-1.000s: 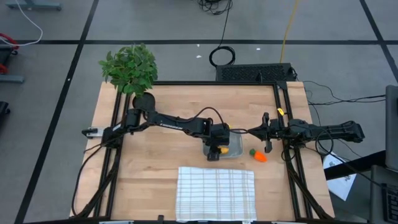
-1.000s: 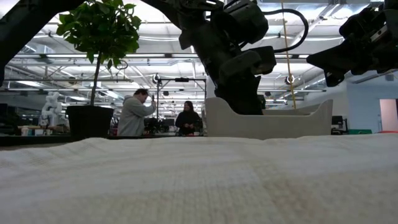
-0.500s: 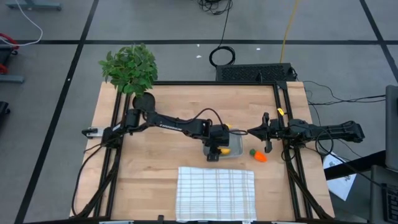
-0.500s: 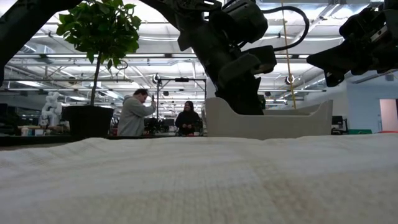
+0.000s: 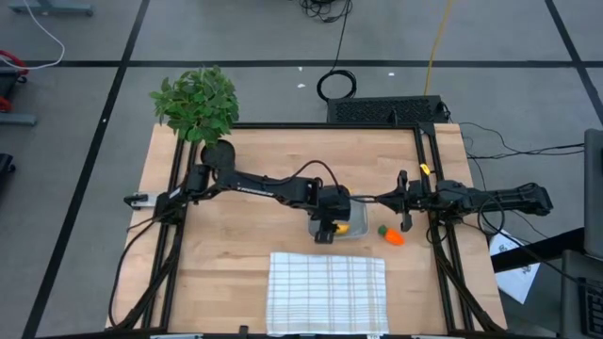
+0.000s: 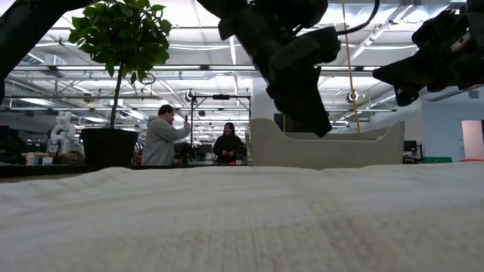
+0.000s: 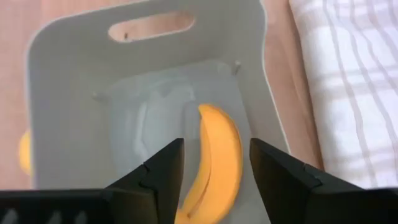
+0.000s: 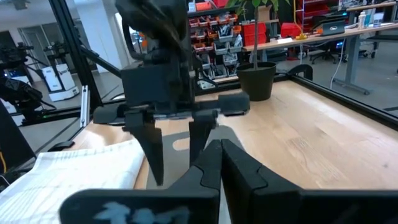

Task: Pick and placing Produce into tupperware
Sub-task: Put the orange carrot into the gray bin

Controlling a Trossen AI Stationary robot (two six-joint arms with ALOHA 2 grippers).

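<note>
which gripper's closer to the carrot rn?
Right. The right gripper hangs just beside the carrot, toward the table's back; the left gripper is farther off, open over the tupperware.

Opaque grey tupperware (image 7: 74, 93) with a slot handle, set on the table beside the cloth, curved yellow banana (image 7: 217, 158) laid flat inside, orange carrot (image 5: 392, 236) with green top lying just outside, lemon (image 7: 25, 152) glimpsed at its far wall
</note>
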